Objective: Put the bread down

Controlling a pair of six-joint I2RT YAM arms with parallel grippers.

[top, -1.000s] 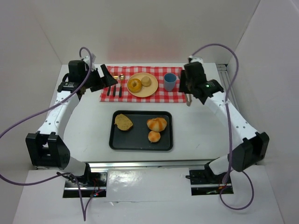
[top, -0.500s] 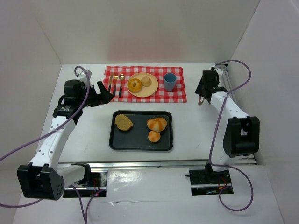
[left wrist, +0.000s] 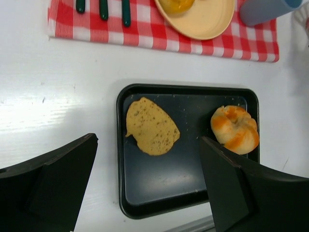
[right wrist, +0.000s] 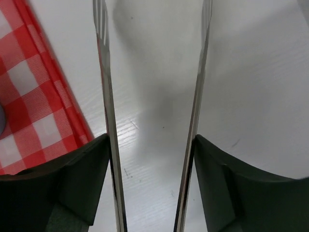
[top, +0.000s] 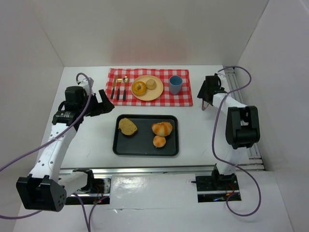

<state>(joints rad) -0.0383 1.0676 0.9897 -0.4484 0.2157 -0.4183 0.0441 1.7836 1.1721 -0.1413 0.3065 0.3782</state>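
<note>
On the black tray (top: 145,146) lie a flat brown bread slice (top: 127,126), a striped round roll (top: 162,128) and a small bun (top: 159,141). The yellow plate (top: 145,98) on the checked cloth (top: 183,99) holds a ring-shaped bread (top: 139,88) and a small bun (top: 151,83). My left gripper (top: 102,100) is open and empty, left of the tray's far corner. In its wrist view the left gripper (left wrist: 147,145) frames the slice (left wrist: 152,126) and roll (left wrist: 235,129). My right gripper (top: 206,95) is opening around metal tongs (right wrist: 107,96), right of the cloth, tips apart over bare table.
A blue cup (top: 175,85) stands on the cloth right of the plate, and cutlery (top: 118,89) lies on its left part. White walls close in the table on three sides. A rail runs along the right edge (top: 236,82).
The left gripper has drawn back from the cloth's left edge toward the tray's near-left side. The right arm has folded and pulled the tongs right, off the cloth's edge.
</note>
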